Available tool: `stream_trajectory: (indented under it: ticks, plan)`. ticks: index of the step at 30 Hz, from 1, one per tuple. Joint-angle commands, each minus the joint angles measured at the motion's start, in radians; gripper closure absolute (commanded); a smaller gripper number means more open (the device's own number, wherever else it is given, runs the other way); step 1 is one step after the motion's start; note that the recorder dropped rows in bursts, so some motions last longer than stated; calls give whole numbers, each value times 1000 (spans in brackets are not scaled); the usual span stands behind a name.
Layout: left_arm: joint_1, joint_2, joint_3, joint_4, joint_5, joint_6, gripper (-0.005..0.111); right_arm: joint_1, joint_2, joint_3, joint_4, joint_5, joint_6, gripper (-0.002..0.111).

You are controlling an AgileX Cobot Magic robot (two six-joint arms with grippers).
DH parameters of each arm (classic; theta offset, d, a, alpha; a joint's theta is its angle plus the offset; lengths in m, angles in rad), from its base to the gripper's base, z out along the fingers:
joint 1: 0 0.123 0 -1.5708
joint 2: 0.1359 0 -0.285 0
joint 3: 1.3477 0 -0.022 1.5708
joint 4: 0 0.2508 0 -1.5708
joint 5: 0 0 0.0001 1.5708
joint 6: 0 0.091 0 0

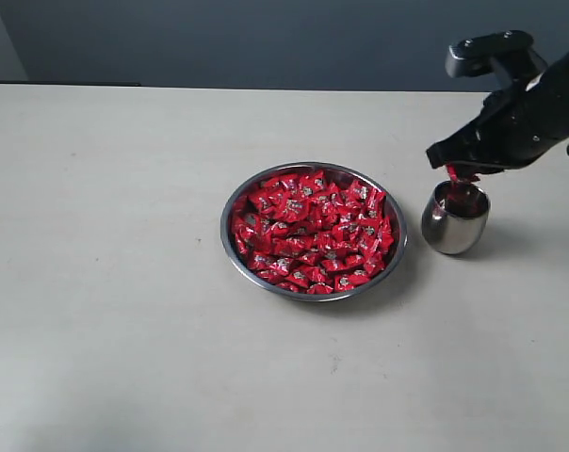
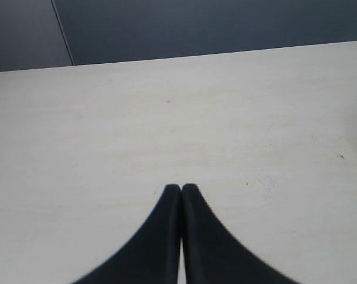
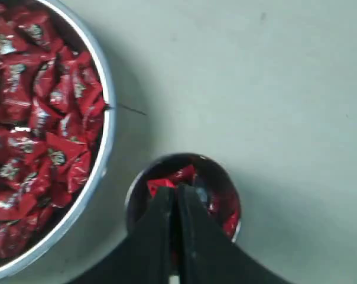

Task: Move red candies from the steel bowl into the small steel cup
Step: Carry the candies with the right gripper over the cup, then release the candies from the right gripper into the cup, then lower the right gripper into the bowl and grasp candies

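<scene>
While the right gripper (image 1: 454,170) hangs right over the small steel cup (image 1: 449,235), its jaws are pressed together, tips just above the cup mouth. Right wrist view: the same gripper (image 3: 174,193) is closed, and its fingertips (image 3: 162,198) cover part of the cup opening. A sliver of red shows at the tips in the exterior view. That is a pinched candy.

The cup stands upright on the table (image 1: 105,282) at 3 o'clock of the steel bowl (image 1: 225,231), near it but not touching. Its rim (image 3: 131,198) rings a few red wrappers (image 3: 166,182), so some candy is inside.

The bowl sits mid-table in the exterior view, heaped with red candies (image 1: 313,231) nearly to the rim. They have shiny red wrappers with small pale marks and are packed tight. Right wrist view shows the bowl rim (image 3: 107,118) and more of the candies (image 3: 42,118), with a bare strip of table between bowl and cup.

The right arm enters the exterior view from 2 o'clock of the cup, black, tilted down toward it.

The left gripper (image 2: 181,188) is closed, fingertips touching, over bare table. It does not show in the exterior view, and nothing is held in it.
</scene>
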State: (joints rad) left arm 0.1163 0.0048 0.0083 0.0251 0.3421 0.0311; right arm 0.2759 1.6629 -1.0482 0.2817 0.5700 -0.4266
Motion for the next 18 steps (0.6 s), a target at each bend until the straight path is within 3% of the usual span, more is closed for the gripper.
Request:
stream_trajectory:
  ticks: [1,5,6,9,10,13,18]
  plan:
    - [-8,-5,-8,2,-5,-2,106,-37,35,35,23,-55,-7,108]
    - [-8,-5,-8,2,-5,-2,106,-37,76,35,25,-67,-7,106]
    - [-8,-5,-8,2,-5,-2,106,-37,80,35,25,-69,-7,100]
    - [-8,-5,-8,2,-5,-2,106,-37,63,35,32,-81,-9,68]
    - [-8,-5,-8,2,-5,-2,106,-37,50,35,32,-83,-9,65]
    - [-8,-5,-8,2,-5,-2,106,-35,9,35,57,-90,-11,68]
    - [-8,-5,-8,2,-5,-2,106,45,-44,35,188,-99,-113,88]
